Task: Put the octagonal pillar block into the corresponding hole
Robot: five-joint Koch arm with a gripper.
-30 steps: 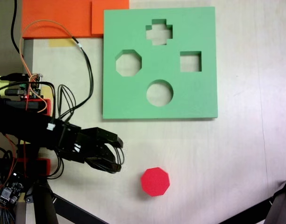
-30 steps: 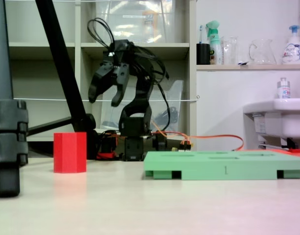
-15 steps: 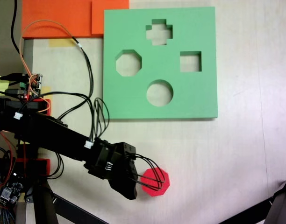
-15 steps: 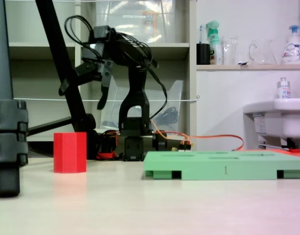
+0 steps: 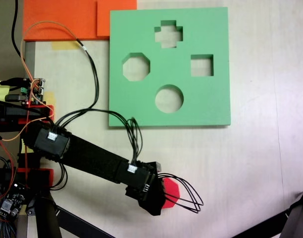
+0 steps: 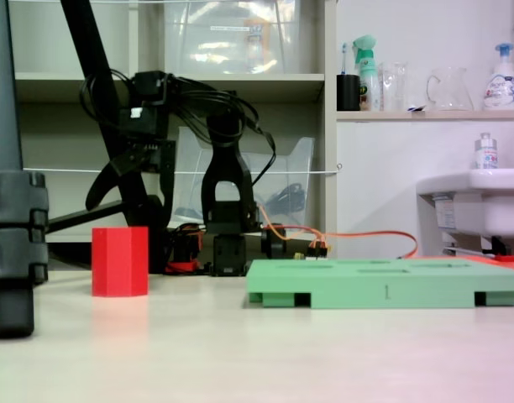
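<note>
While the pincer (image 6: 131, 195) hangs spread open above it, red octagonal pillar block (image 6: 120, 261) upright on worktop (image 5: 250, 163), untouched, well apart from green foam board (image 5: 211, 99), octagonal hole (image 5: 136, 68) unfilled.

A single digit "1" stood on the front edge of the green foam board (image 6: 383, 284) in a fixed view. The labels on the bottles (image 6: 502, 77) on the shelf were too small to read. No other text was legible.

The arm reaches low and outward, its fingers (image 6: 102, 186) spread apart, pointing downward.
</note>
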